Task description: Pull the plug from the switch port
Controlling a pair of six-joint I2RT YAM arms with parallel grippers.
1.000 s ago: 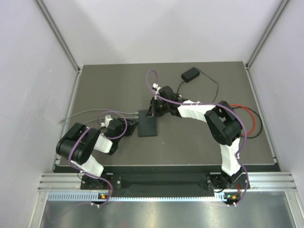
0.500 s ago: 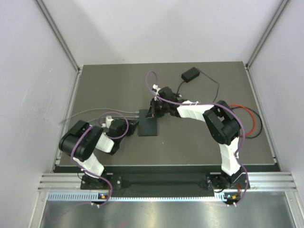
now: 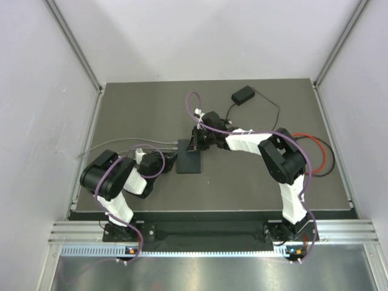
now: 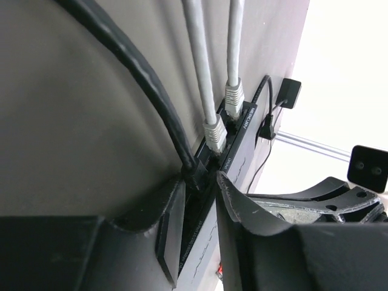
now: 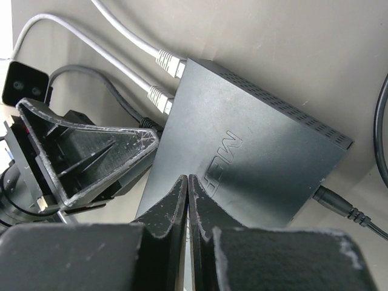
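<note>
- We judge the step in hand to be the grasp of the black plug (image 4: 194, 173), which sits in the switch (image 5: 254, 139) near the middle of its socket edge.
- The left gripper (image 4: 200, 179) is at that edge with its jaws apart and the plug at their mouth. We see a gap on each side, so we take it as released.
- To do this well, we would close squarely on the plug's body, not on its dark cord, and draw straight out from the socket edge along the counter (image 3: 145, 109).
- The right gripper (image 5: 188, 182) is clenched on nothing, and its tips appear to rest on the switch's top face. That hold should stop the switch sliding along with the pull.
- Two pale plugs (image 4: 213, 130) (image 4: 233, 97) sit in the next sockets along the same edge. The nearer one is just beside the black plug, so we have little room for the outer finger.
- The two grippers are close together at the switch, so a wide swing could knock them.
- On the switch's opposite edge a power jack (image 5: 330, 203) is plugged in. Its cord seems to lead to a black brick (image 3: 244, 94) well beyond the switch.
</note>
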